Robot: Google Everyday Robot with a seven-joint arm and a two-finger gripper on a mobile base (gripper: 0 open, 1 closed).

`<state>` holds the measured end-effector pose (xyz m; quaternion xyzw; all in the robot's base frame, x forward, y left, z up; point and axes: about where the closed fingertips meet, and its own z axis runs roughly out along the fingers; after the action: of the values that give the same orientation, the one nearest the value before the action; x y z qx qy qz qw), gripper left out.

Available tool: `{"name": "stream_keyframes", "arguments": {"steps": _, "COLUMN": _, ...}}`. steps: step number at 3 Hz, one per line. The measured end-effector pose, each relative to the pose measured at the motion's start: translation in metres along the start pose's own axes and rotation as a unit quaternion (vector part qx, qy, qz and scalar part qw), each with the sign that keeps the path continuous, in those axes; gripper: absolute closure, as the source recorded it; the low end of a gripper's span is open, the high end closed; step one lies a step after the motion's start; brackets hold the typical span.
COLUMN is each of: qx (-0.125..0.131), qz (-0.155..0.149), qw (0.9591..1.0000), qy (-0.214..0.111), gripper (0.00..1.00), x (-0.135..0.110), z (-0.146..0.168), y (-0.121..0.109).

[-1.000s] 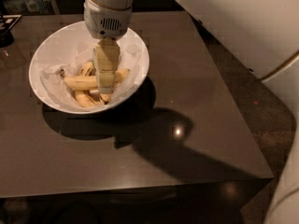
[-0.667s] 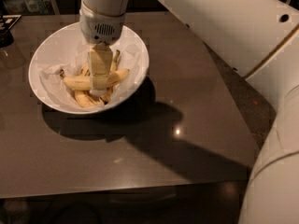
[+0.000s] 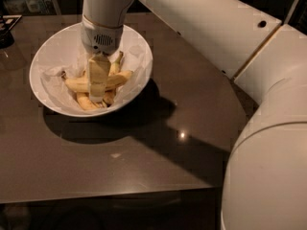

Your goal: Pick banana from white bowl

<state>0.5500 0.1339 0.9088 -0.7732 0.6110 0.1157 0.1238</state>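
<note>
**Camera view, arm over bowl.** The white bowl (image 3: 50,56) sits in the upper left of the frame on a dark brown table (image 3: 144,162). Its near rim is well back from the table's front edge, which runs across the lower frame. The table's right edge curves away beneath the white arm (image 3: 216,28), which enters from the upper right and fills the right side of the frame.

The gripper (image 3: 97,96) points steeply down inside the bowl, its tip among the fruit at the bowl's centre. Whether it is open, closed or clasping fruit cannot be told from this angle.

The banana (image 3: 121,78) lies crosswise in the bowl, passing behind the gripper, with one end near the right wall. Shorter bananas (image 3: 85,102) lie just beside it, apparently touching it. Crumpled white paper (image 3: 48,83) lines the left wall.

Bare tabletop extends in front of and to the right of the bowl, crossed by the arm's shadow (image 3: 158,123).
</note>
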Motion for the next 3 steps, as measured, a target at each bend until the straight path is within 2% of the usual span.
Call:
{"name": "stream_keyframes", "arguments": {"steps": 2, "qx": -0.033, "qz": 0.017, "qw": 0.9993, "qy": -0.001, "gripper": 0.17, "x": 0.01, "z": 0.03, "y": -0.008}}
{"name": "stream_keyframes", "arguments": {"steps": 3, "qx": -0.038, "qz": 0.018, "qw": 0.9991, "qy": 0.002, "gripper": 0.37, "x": 0.013, "z": 0.036, "y": -0.01}}
